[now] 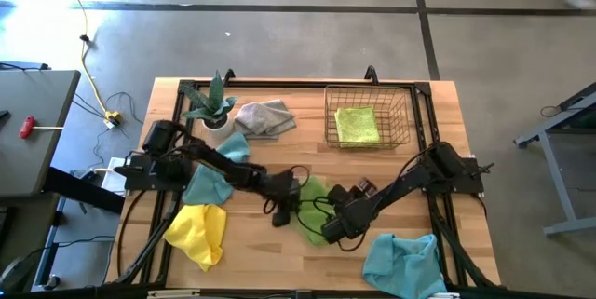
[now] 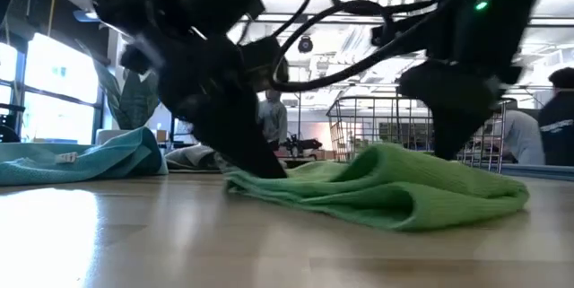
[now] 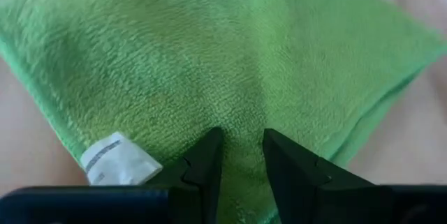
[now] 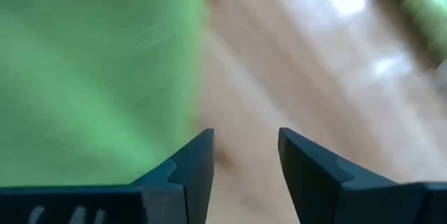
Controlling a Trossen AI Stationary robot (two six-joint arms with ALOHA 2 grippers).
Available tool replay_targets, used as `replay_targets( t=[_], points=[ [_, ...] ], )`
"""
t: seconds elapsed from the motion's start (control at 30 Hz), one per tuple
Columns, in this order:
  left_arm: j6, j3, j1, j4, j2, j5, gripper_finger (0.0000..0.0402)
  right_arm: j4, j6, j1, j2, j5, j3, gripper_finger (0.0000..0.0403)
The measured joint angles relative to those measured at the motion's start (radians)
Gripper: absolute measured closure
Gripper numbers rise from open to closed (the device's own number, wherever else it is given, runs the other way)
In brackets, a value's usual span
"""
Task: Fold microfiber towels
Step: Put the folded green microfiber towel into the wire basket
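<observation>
Near the surface's (image 1: 279,252) middle, the left claw (image 3: 241,155) is part open on the green towel (image 3: 230,63); the right claw (image 4: 244,155) gapes narrowly, empty, beside it.

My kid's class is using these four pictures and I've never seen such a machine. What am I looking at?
Two dark robot arms work at a wooden table, folding small cloths. One picture looks straight down, one looks level across the tabletop, and two come from cameras on the wrists. The left hand rests on a green cloth in the middle, fingers slightly apart with cloth between them. The right hand is open over bare wood beside that cloth. Around lie a yellow cloth, two blue ones, a grey one, a potted plant and a wire basket holding another green cloth.
</observation>
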Motion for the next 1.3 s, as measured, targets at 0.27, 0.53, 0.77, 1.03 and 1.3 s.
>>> replay_targets(
  t=[0.27,0.53,0.77,1.03,1.3],
  points=[
    [-0.114,-0.002,-0.127,0.101,-0.022,-0.066,0.0303,-0.115,-0.087,-0.055,-0.033,0.128,0.0,0.025],
    [0.318,0.001,-0.107,0.154,-0.029,-0.179,0.0303,0.038,0.116,0.034,-0.074,-0.144,0.0,0.025],
    [0.494,0.012,-0.012,0.091,-0.029,0.054,0.0303,0.35,0.248,0.115,-0.068,-0.17,0.0,0.025],
    [0.552,0.012,0.055,-0.024,-0.014,0.06,0.0303,0.408,0.367,0.136,-0.017,-0.195,0.0,0.025],
    [0.412,0.019,0.036,-0.136,-0.022,0.062,0.0303,0.285,0.253,0.116,0.021,-0.145,0.0,0.025]
  ],
)
